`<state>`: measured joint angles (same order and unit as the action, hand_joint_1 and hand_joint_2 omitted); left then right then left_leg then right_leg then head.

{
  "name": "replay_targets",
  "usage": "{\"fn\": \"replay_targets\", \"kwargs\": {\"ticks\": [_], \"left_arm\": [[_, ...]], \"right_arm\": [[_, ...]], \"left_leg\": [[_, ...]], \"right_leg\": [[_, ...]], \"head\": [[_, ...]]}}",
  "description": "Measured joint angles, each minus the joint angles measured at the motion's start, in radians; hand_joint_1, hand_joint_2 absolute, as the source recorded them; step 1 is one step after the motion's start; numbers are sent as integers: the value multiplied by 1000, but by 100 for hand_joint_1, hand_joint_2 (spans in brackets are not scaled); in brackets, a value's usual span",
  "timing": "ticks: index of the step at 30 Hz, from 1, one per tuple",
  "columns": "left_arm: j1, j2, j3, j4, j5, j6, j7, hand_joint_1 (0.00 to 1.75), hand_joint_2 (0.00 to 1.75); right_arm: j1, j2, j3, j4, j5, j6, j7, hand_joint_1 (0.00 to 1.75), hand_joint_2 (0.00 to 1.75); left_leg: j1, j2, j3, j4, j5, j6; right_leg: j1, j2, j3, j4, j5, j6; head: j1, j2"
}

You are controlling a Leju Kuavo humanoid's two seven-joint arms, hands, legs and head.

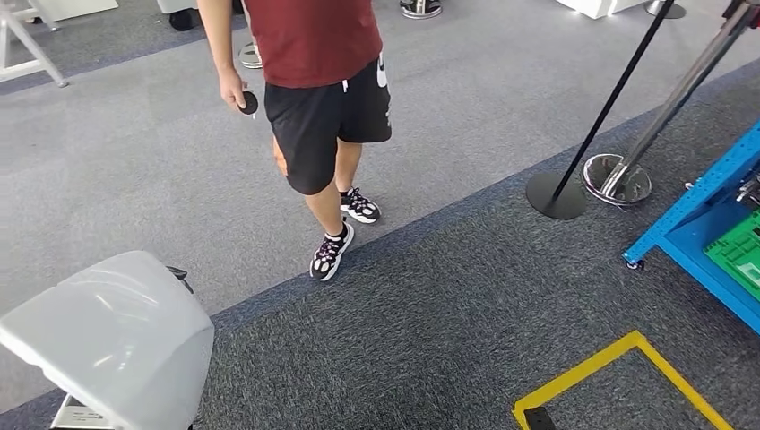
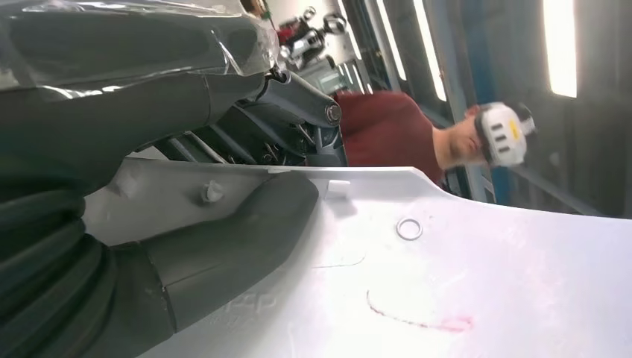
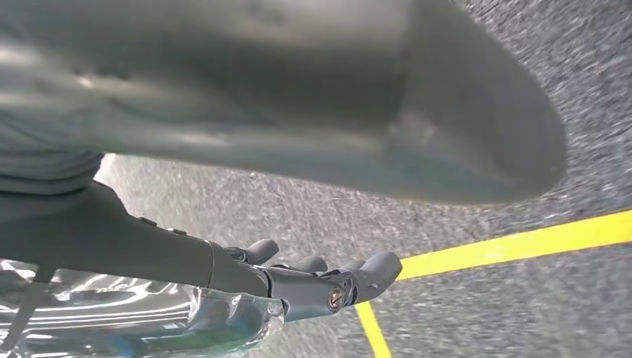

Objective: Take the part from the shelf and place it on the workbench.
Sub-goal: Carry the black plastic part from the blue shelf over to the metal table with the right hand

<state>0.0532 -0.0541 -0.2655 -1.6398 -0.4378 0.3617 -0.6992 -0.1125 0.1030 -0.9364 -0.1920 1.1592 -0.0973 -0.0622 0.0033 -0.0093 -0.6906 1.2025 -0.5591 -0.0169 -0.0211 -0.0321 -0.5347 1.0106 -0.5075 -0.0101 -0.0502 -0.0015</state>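
My left hand (image 2: 149,224) has the white part (image 1: 112,336): thumb laid flat along one face, darker fingers wrapped over the opposite edge, a firm hold. From the head view the part sits low at my left side, a glossy curved white panel, carried above the carpet (image 1: 430,331). Up close on its surface there's a small ring-shaped mark (image 2: 408,228), a pink smear (image 2: 421,321) and a little moulded peg (image 2: 211,192) by my thumb.

My right hand (image 3: 320,287) hangs over the floor, fingers loosely curled and apart, nothing in them.

Under it, dark speckled carpet with a yellow tape line (image 3: 514,242); from above that's a yellow-outlined square (image 1: 618,372) ahead on my right, with a small black piece (image 1: 539,418) at its near corner. To the right of that, a blue frame (image 1: 690,210) carrying a green tray (image 1: 739,251).

A step on, a person (image 1: 323,81) stands right in front of me on the lighter grey carpet: red shirt, black shorts, black-and-white trainers, a small round black object (image 1: 248,102) in one hand. In the left wrist view they wear a white headset (image 2: 507,130).

Further right, a black post on a round base (image 1: 557,193) and a slanted chrome pole with a shiny foot (image 1: 618,177). At the far edge, white furniture legs (image 1: 31,45).
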Motion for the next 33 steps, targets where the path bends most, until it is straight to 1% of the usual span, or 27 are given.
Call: {"fn": "replay_targets", "kwargs": {"ticks": [1,2,4,5,7,8,10,11,12,13,14,15,16,17,18,19,20,21,22,23,25,27,29,30,31,32,33], "left_arm": [[-1,-2,4,0,-1,-1,0,175,175],[-1,-2,7,0,-2,-2,0,175,175],[-4,-4,8,-2,-3,-3,0,175,175],[-4,-5,9,-3,-4,-4,0,175,175],[-3,-5,10,-6,-7,-6,0,175,175],[-2,-5,11,-7,-8,-6,0,175,175],[-2,-6,14,-9,-9,-7,0,175,175],[-2,-6,15,-10,-8,-7,0,175,175],[-2,-6,16,-10,-6,-7,0,175,175],[0,-5,17,-9,-3,-6,0,175,175],[1,-4,18,-8,-1,-6,0,175,175],[3,-3,19,-7,2,-6,0,175,175],[4,-2,20,-6,4,-5,0,175,175],[4,-1,20,-6,5,-5,0,175,175],[5,0,20,-5,6,-4,0,175,175],[6,0,20,-5,7,-2,0,175,175],[6,1,21,-5,8,0,0,175,175],[7,2,21,-5,8,2,0,175,175],[8,3,21,-5,9,3,0,175,175],[10,4,21,-5,9,4,0,175,175],[11,7,21,-5,10,5,0,175,175],[10,8,21,-5,10,5,0,175,175],[12,10,21,-4,10,5,0,175,175],[13,11,21,-4,11,5,0,175,175],[14,12,21,-4,11,5,0,175,175],[14,12,21,-4,11,5,0,175,175],[14,13,21,-4,11,5,0,175,175]], "right_arm": [[0,0,0,0,1,0,2,0,0],[-1,1,0,0,2,1,3,0,0],[-2,2,1,0,5,4,4,0,0],[-3,2,2,0,7,5,4,0,0],[-7,5,3,0,8,6,5,0,0],[-10,7,4,0,9,7,6,0,0],[-13,10,7,0,9,7,6,0,0],[-13,11,8,0,9,8,7,0,0],[-11,10,9,0,9,8,8,0,0],[-7,9,9,0,9,8,9,0,0],[-4,9,9,0,10,8,9,0,0],[-1,9,9,0,10,8,10,0,0],[0,9,9,0,10,7,10,0,0],[0,9,9,0,10,7,9,0,0],[0,9,9,0,10,7,9,0,0],[0,9,9,1,10,7,8,0,0],[0,9,9,1,10,7,7,0,0],[1,10,10,1,11,7,7,0,0],[0,10,10,1,11,6,7,0,0],[-1,11,10,1,12,6,7,0,0],[-3,12,10,1,12,6,7,0,0],[0,11,10,0,12,6,7,0,0],[3,10,10,0,12,6,7,0,0],[3,10,10,0,12,6,7,0,0],[2,10,10,0,12,6,7,0,0],[1,10,10,0,13,6,7,0,0],[0,10,11,0,13,6,7,0,0]], "left_leg": [[0,12,1,-2,12,1],[-2,32,39,-73,46,5],[-10,66,101,-183,78,14],[-14,73,112,-203,79,18],[-18,52,113,-207,80,28],[-16,41,115,-210,83,33],[-9,21,121,-218,90,44],[-7,10,121,-219,91,47],[-6,-3,121,-219,92,49],[-6,-16,121,-219,92,50],[-6,-31,121,-218,91,50],[-5,-46,122,-218,91,50],[-4,-60,123,-216,90,48],[-2,-75,123,-212,89,45],[-1,-88,122,-209,87,41],[-1,-99,119,-204,84,35],[-1,-109,115,-201,83,28],[0,-118,112,-201,84,22],[2,-128,108,-202,85,16],[3,-124,105,-201,86,11],[1,-74,82,-162,62,4],[-1,-14,24,-45,3,0],[0,1,-38,73,-38,-1],[0,3,-47,88,-34,0],[0,6,-33,62,-13,2],[-2,17,0,0,18,6],[-6,46,43,-75,45,11]], "right_leg": [[1,-23,2,0,-3,0],[2,-39,6,0,-5,2],[7,-57,12,0,-12,10],[8,-66,14,0,-14,15],[6,-82,20,-3,-17,25],[5,-76,21,0,-22,31],[3,-32,1,52,-56,39],[2,-3,-26,111,-85,40],[2,15,-62,184,-116,41],[2,23,-96,249,-137,42],[2,26,-119,285,-141,42],[2,28,-124,281,-123,42],[0,32,-108,234,-89,42],[-3,44,-79,161,-48,42],[-6,67,-51,94,-21,45],[-8,86,-30,45,-4,44],[-9,100,-20,21,0,41],[-6,104,-18,20,-4,36],[-4,95,-17,18,-1,28],[-4,84,-15,16,0,21],[-5,61,-12,12,4,8],[-2,34,-12,12,3,0],[2,5,-13,12,1,-3],[3,-10,-13,12,-1,-3],[4,-24,-12,12,-2,-3],[5,-35,-9,12,-4,-3],[6,-46,-5,12,-6,-1]], "head": [[0,0],[0,0],[1,0],[2,0],[1,0],[2,0],[6,0],[9,0],[11,0],[13,0],[13,0],[14,0],[14,0],[14,0],[14,0],[14,0],[15,0],[15,0],[15,0],[15,0],[9,0],[3,0],[2,0],[2,0],[2,0],[2,0],[2,0]]}}
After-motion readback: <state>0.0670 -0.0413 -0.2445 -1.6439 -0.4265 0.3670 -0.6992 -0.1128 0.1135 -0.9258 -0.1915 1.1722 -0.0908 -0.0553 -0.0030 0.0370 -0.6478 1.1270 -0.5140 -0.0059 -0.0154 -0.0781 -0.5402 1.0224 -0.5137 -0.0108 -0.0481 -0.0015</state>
